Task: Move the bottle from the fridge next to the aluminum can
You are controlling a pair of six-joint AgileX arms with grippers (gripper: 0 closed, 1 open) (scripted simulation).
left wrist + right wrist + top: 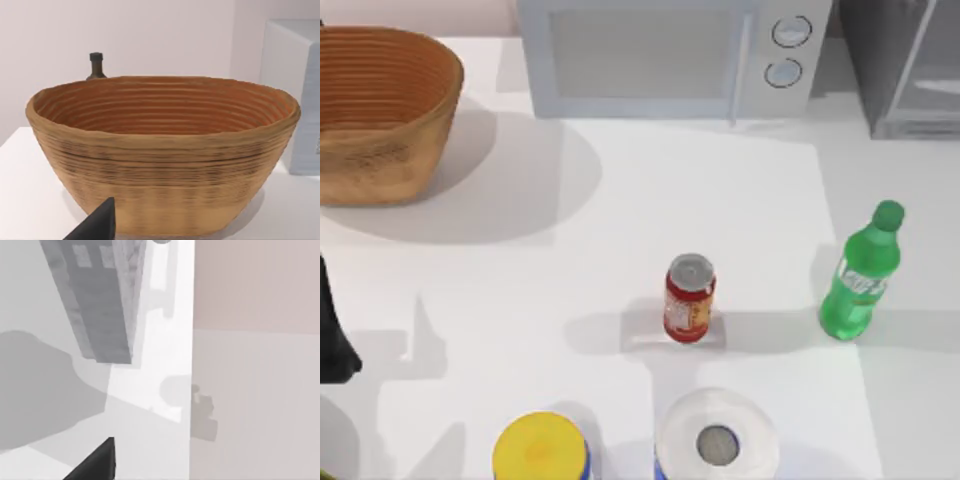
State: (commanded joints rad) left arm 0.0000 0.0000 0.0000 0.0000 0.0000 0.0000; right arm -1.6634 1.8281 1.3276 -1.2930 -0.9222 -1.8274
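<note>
Standing upright on the white table (pixel 620 200), the green bottle (pixel 860 275) is out of the fridge (pixel 900 65) and sits to the right of the aluminum can (pixel 689 298), apart from it with a band of bare tabletop between the two; the can serves as the landmark for everything else. Behind the can, along the far edge, the white microwave (pixel 660 55) stands with its two round knobs, and the grey fridge is behind and right of the can, in the far right corner, just beside the microwave. Far left and behind the can sits the woven basket (pixel 380 110), touching the table's left edge in the top view; the left wrist view shows a dark bottle neck (pixel 95 65) behind its rim. In front of the can, at the near edge, lie the white roll (pixel 717 440) and, left of it, the yellow-lidded container (pixel 540 450); both are near the can yet clear of it. Left of the can the tabletop is open as far as the left arm (pixel 335 330) at the left edge; whether either gripper's jaws are open or closed cannot be told.
</note>
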